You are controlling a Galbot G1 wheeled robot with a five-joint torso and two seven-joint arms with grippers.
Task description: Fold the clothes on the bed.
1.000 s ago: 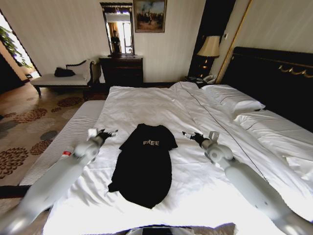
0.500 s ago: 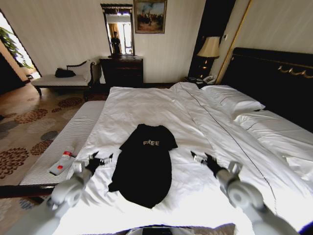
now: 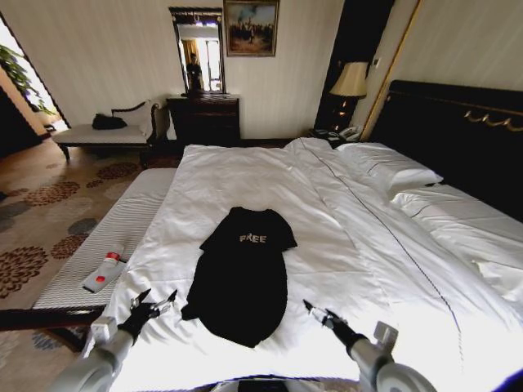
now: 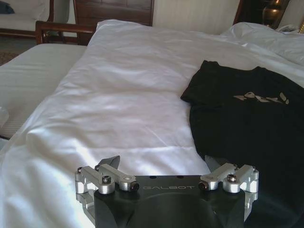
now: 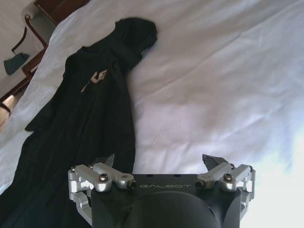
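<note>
The clothes, a black T-shirt (image 3: pixel 241 273) with white chest lettering, lie flat and narrow on the white bed (image 3: pixel 270 175), collar toward the far side. My left gripper (image 3: pixel 161 296) is open and empty over the duvet, just left of the shirt's hem corner. To the right of the hem, my right gripper (image 3: pixel 319 313) also stands open and holds nothing. In the left wrist view the shirt (image 4: pixel 247 118) lies ahead of the left gripper (image 4: pixel 162 164) and to one side. The right wrist view has the shirt (image 5: pixel 80 123) stretching away beside the open right gripper (image 5: pixel 160 161).
A striped bench (image 3: pixel 106 233) runs along the bed's left side with a small red-and-white bottle (image 3: pixel 104 271) on it. White pillows (image 3: pixel 388 167) and the dark headboard (image 3: pixel 458 131) are at the right. A dresser (image 3: pixel 204 114) and a lamp (image 3: pixel 351 79) stand by the far wall.
Both arms have drawn back toward me, from beside the shirt's shoulders to beside its hem. The shirt has not moved. Both grippers stay open.
</note>
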